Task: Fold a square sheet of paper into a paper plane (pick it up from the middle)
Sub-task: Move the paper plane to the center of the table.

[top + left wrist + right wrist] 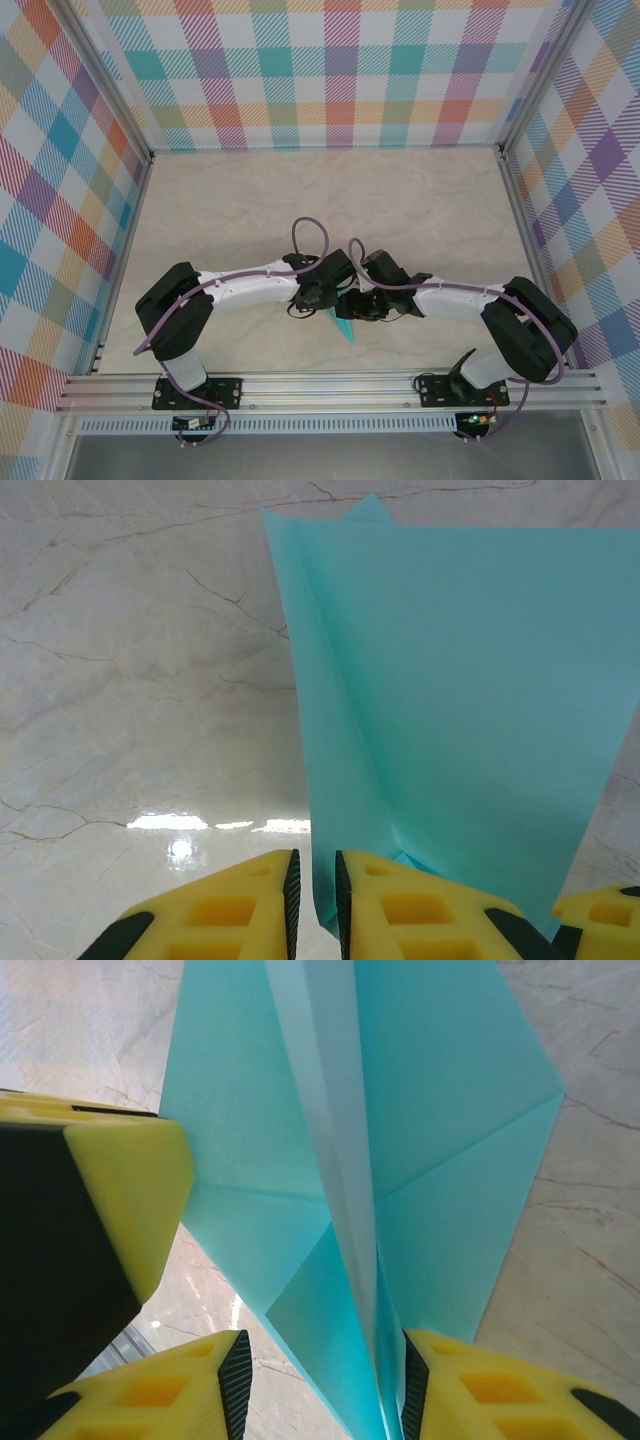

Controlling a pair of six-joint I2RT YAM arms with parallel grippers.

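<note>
Centrally, left end effector hovers at paper edge amid broad tabletop.

Light-teal folded paper, yellow fingers with black pads, cream brown-veined marble table, pastel plaid walls

This is a robotics lab work cell. A marble-patterned table is boxed in at 9, 12 and 3 o'clock by flat panels printed with pastel plaid. The panels are held in bare aluminium profile posts. At 6 o'clock a slotted aluminium rail carries black mounting plates. Two white-and-black robot arms are bolted to them, the left arm and the right arm, both trailing exposed purple cables. In the left wrist view the glossy tabletop reflects a bright overhead light.
</note>
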